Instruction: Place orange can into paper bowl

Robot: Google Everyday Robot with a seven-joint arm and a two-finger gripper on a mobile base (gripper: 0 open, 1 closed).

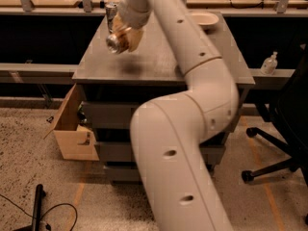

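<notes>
Gripper (pixel 126 34) sat at about 11 o'clock in the camera view, over the left part of the table (pixel 149 61). It was clenched around the orange can (pixel 114 42). The can lay on its side in the grasp, silver end facing the camera. It hung clear of the tabletop, with a dark shadow under it toward 5 o'clock. A slim silver can (pixel 110 11) stood close behind, at the held can's 12 o'clock.

The bowl (pixel 206 19) sat at the far right of the table, roughly 2 o'clock from the can and well apart from it. The arm (pixel 192 66) hid the bowl's near edge.

Step in hand, as I judged it, was carrying the can across to the bowl.

To do it well:
- Keep the can high enough to clear the bowl's rim.
- Swing toward 2 o'clock, away from the slim can.
- Centre the can over the bowl before lowering.
- Let go low, because a can on its side could roll or tip a light bowl.

Cardboard box (pixel 72 129) sat on the floor at 8 o'clock, out of the way.
</notes>
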